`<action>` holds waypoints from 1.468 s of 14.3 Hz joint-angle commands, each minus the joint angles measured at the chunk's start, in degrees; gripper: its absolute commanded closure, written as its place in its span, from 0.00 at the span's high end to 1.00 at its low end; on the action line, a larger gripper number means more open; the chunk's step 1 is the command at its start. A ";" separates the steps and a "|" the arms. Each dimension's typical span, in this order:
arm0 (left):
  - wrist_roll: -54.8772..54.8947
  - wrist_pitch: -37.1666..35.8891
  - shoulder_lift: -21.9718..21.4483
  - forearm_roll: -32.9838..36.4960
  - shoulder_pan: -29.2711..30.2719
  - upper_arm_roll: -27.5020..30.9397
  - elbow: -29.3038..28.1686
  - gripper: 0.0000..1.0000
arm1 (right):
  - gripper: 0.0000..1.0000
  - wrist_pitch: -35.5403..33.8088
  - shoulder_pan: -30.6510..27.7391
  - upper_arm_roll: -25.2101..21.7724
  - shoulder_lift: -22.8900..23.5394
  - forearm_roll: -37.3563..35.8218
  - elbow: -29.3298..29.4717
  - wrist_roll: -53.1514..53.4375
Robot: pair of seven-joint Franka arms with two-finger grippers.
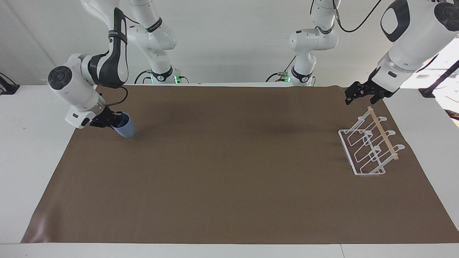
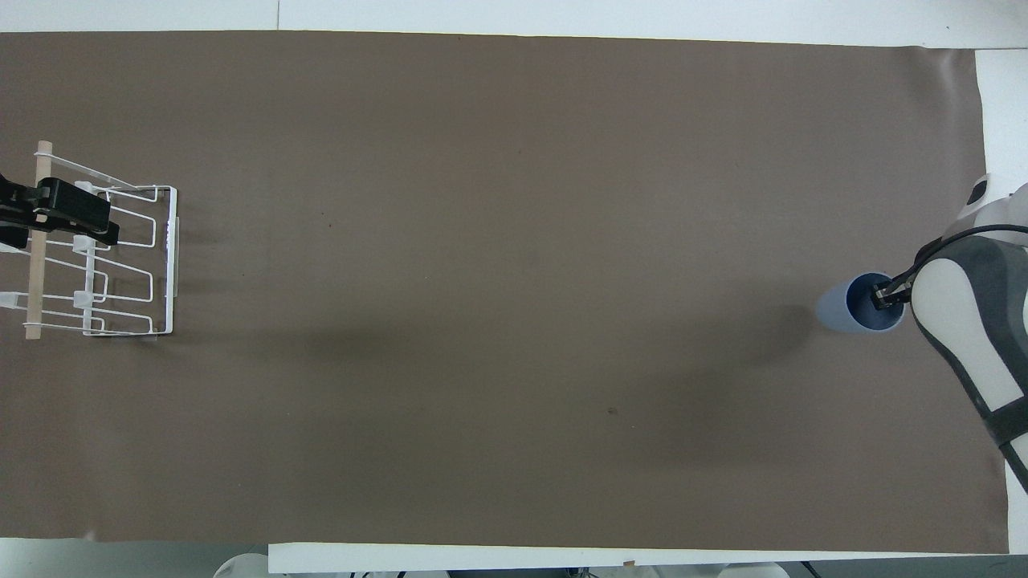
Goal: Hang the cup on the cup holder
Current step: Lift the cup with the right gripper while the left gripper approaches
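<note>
Black fingers of the right gripper (image 1: 114, 119) are clamped on the rim of the cup (image 1: 123, 126), one finger inside the mouth, seen in the overhead view at (image 2: 882, 294). Cup (image 2: 861, 303) is light-blue plastic, tilted, mouth toward the gripper, base pointing down toward the brown mat (image 1: 229, 161); it looks lifted just clear of the mat, w/ a shadow beside it. It sits over the mat at the right arm's end of the table.

Left gripper (image 1: 363, 94) hangs in the air over the end of the cup holder (image 1: 369, 145) nearer the robots, not touching it; its fingers are apart. From overhead the same gripper (image 2: 56, 215) covers part of the wooden rod (image 2: 34, 257).

Cup holder (image 2: 120, 261) is white wire, standing on the mat at the left arm's end, well apart from the cup, prongs slanting up to the rod (image 1: 383, 133), nothing hung on them.
</note>
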 commanded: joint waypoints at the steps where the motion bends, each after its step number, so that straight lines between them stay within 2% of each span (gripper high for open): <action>1: -3.56 -0.18 -1.83 -0.08 0.28 0.30 -2.02 1.00 | 0.00 -5.87 -0.03 0.52 -0.62 14.20 2.77 -1.52; 2: -9.06 0.43 -1.92 -0.17 0.28 0.30 -2.81 1.00 | 0.00 -5.96 2.07 0.78 -0.71 18.69 2.60 -1.17; 4: -20.58 4.01 -3.50 -0.52 -0.68 0.04 -6.14 1.00 | 0.00 -5.35 6.55 0.87 -0.71 22.94 2.51 0.23; 7: -36.30 6.59 -4.21 -5.44 -1.73 -0.31 -8.53 1.00 | 0.00 -2.12 14.28 0.87 -0.79 33.64 1.64 10.75; 10: -53.27 9.21 -2.63 -5.53 -7.79 -0.22 -8.27 1.00 | 0.00 5.96 20.52 0.87 -1.93 48.31 -2.05 17.36; 13: -78.47 15.36 -0.35 -5.62 -15.51 -0.22 -6.87 1.00 | 0.00 14.40 27.99 0.87 -2.38 57.47 -3.47 22.55; 16: -88.72 15.82 1.50 -9.73 -20.71 -0.14 -2.04 1.00 | 0.00 22.23 34.32 0.87 -2.38 62.67 -4.43 24.41; 18: -95.74 16.51 3.26 -11.59 -23.61 -0.22 1.04 1.00 | 0.00 23.48 36.09 0.87 -2.38 63.30 -4.61 26.77; 21: -102.63 21.25 4.32 -12.65 -26.60 -0.22 0.62 1.00 | 0.00 25.14 37.86 0.87 -2.38 63.30 -4.87 28.19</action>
